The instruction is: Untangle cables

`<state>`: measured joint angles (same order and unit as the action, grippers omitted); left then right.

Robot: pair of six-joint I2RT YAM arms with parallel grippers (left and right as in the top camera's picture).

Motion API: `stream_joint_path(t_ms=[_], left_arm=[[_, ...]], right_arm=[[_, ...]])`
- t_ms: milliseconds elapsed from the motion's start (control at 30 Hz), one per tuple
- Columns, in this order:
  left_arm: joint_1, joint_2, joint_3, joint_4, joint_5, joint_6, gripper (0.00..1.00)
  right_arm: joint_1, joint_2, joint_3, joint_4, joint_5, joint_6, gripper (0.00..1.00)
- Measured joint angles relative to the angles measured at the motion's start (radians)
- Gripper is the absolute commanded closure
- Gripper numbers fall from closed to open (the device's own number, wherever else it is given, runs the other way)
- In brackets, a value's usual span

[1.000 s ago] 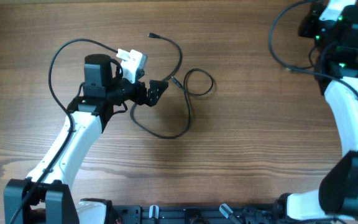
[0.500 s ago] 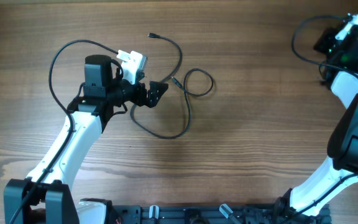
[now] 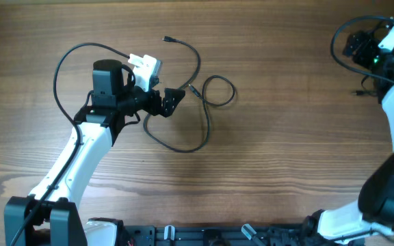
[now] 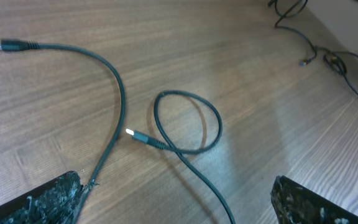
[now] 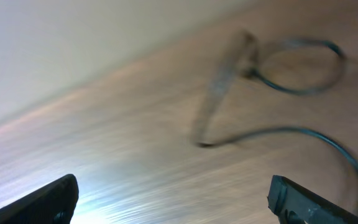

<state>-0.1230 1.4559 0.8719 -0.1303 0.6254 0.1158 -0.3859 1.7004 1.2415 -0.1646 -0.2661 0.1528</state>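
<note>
Two thin black cables lie on the wooden table in front of my left gripper [image 3: 173, 101]. One cable [image 3: 198, 60] arcs from a plug at the back. The other cable [image 3: 219, 90] forms a small loop and trails toward me. In the left wrist view the arcing cable [image 4: 118, 93] runs beside my left finger [image 4: 42, 202], and the looped cable [image 4: 219, 123] passes between the wide-open jaws of the left gripper [image 4: 176, 202], untouched. My right gripper [image 3: 353, 45] is at the far right back, open and empty [image 5: 173, 199]. A blurred cable [image 5: 278, 130] lies beyond it.
A small plug end [image 3: 357, 91] of the right-hand cable rests near the table's right edge, and it also shows far off in the left wrist view [image 4: 303, 62]. A thick black wire [image 3: 59, 68] loops off the left arm. A pale wall [image 5: 73, 37] borders the table.
My right gripper has opened from shut while the right arm moved lower. The left arm and the two middle cables have not moved.
</note>
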Motion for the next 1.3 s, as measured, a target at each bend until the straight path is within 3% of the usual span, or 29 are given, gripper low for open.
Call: stream_joint_path(t_ms=[200,367,567,833,1167,1233,1300], left_arm=[[0.000,0.000,0.000,0.036,-0.022,-0.005,0.00],[0.000,0.000,0.000,0.035,-0.193,-0.096,0.00],[0.001,0.000,0.000,-0.029,-0.415,-0.140,0.00],[0.137,0.000,0.000,-0.045,-0.525,-0.229,0.00],[0.148,0.000,0.000,-0.048,-0.524,-0.214,0.00],[0.148,0.000,0.000,-0.049,-0.524,-0.214,0.00],[0.148,0.000,0.000,-0.049,-0.524,-0.211,0.00]], right_arm=[[0.136,-0.045,0.010,-0.256,-0.259,-0.099,0.00],[0.358,-0.043,0.010,-0.438,-0.277,-0.148,0.01],[0.617,-0.043,0.010,-0.527,-0.199,-0.159,0.00],[0.876,0.087,0.010,-0.453,0.061,-0.228,0.00],[0.898,0.315,0.009,-0.180,0.096,-0.325,0.00],[0.901,0.333,0.009,-0.143,0.099,-0.340,0.08],[0.903,0.344,0.011,-0.119,0.114,-0.356,0.64]])
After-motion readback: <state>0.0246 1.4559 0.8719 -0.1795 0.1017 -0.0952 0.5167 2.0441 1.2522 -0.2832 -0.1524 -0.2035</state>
